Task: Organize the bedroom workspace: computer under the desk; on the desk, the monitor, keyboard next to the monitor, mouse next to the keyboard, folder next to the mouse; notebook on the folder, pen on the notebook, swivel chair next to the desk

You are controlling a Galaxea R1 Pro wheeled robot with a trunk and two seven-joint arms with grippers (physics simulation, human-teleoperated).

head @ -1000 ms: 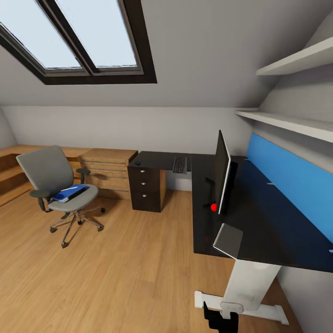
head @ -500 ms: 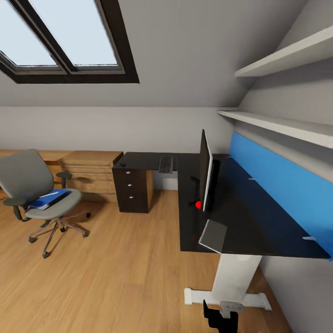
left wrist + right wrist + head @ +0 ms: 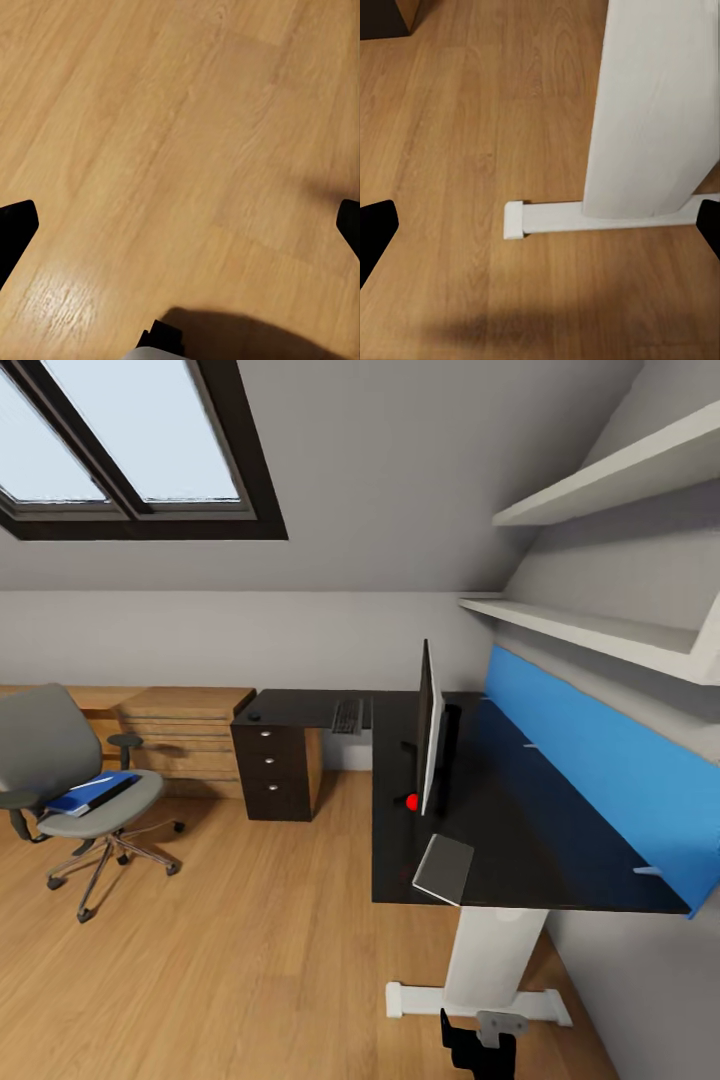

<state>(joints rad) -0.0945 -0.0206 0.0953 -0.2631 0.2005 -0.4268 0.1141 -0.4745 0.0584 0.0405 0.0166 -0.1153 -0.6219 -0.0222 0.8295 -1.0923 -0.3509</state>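
The monitor (image 3: 428,726) stands upright mid-desk (image 3: 520,840), and the keyboard (image 3: 347,716) lies well apart from it, at the far edge of the desk's side wing. The folder (image 3: 92,792) sits on the swivel chair (image 3: 70,785), which is parked well away from the desk. So most of the job remains. Both wrist views look down at wooden floor (image 3: 180,150), each with dark fingertips at opposite edges: both grippers spread apart, empty.

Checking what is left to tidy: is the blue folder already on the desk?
No, the blue folder lies on the seat of the grey chair, well apart from the desk.
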